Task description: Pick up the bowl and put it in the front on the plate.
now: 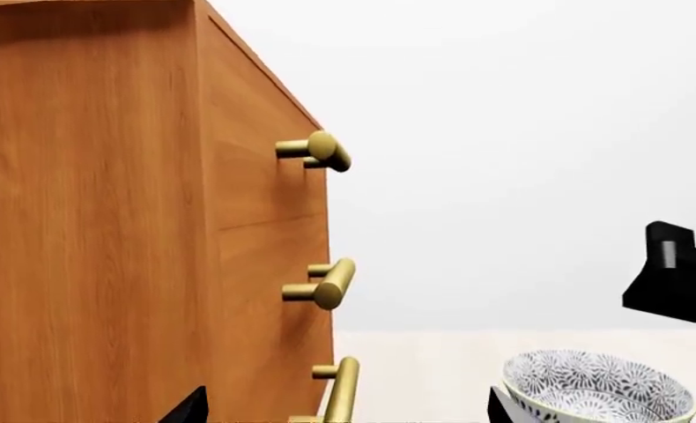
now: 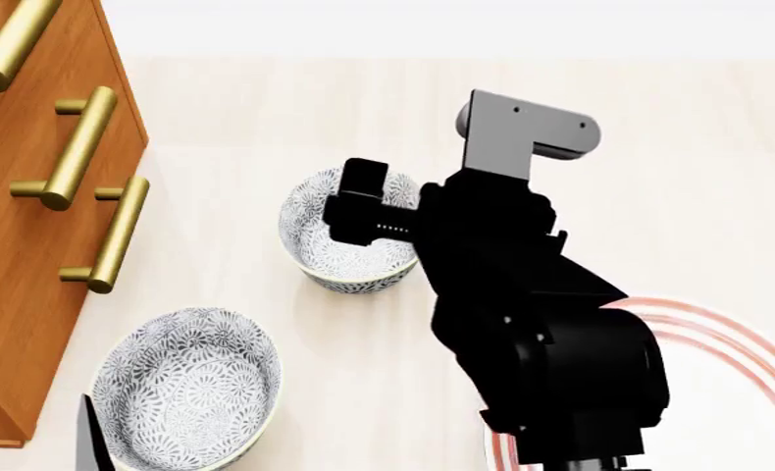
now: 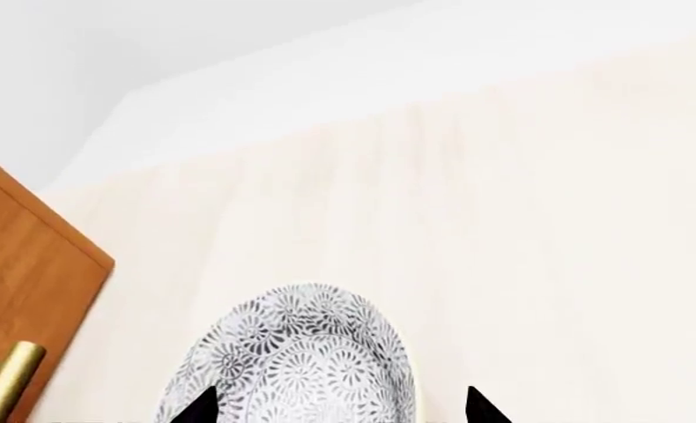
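Count, head view: two patterned bowls. Far bowl (image 2: 345,235) sits directly under the right claw (image 2: 361,201); near bowl (image 2: 188,388) lies well short of that claw, toward the robot and to the claw's left. One red-ringed plate (image 2: 741,373), nearer the robot than the claw, on its right side, partly hidden by the arm. One wooden cabinet (image 2: 27,245), left of the claw, showing three brass handles (image 2: 67,147).

Pale tabletop (image 2: 270,108) carries two bowls (image 2: 341,250), plate (image 2: 741,392), cabinet (image 2: 22,245).

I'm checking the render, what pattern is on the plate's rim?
Concentric red rings on white, on the plate; head view shows it best.
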You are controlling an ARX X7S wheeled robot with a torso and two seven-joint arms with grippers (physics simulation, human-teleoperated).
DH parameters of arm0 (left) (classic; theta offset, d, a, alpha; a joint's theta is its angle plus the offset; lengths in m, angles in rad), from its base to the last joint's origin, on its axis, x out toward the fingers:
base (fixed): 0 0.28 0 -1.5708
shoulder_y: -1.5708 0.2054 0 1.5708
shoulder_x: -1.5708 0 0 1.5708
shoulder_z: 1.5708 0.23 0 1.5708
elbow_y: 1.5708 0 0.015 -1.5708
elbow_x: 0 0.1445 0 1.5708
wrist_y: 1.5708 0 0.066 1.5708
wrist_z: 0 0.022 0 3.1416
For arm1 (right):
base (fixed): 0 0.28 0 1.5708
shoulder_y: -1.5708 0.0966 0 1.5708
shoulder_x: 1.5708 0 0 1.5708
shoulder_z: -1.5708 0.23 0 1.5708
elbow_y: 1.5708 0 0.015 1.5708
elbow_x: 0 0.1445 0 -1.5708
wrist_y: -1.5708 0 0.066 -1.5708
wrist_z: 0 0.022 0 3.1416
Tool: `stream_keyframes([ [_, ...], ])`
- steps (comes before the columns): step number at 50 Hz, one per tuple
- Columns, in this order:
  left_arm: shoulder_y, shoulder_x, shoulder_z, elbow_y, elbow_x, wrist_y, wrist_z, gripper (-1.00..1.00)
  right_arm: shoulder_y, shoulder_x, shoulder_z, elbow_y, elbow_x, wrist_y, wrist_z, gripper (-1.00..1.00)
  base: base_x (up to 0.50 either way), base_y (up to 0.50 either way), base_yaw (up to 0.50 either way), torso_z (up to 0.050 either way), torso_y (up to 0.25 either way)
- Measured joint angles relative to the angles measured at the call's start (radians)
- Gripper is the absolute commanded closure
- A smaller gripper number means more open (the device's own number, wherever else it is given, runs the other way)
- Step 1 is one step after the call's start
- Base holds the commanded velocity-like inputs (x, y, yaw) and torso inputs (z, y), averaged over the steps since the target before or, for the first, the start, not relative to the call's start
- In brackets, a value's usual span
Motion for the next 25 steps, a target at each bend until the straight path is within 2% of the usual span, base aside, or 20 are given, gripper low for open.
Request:
stream_keyframes([
  [25, -0.004, -0.009, 0.012, -0.002, -0.016, -0.015, -0.006, -1.0, 0.002, -0.007, -0.006, 0.079, 0.081, -0.052, 0.071, -1.0, 0.0, 0.0, 0.0, 0.0, 0.0],
])
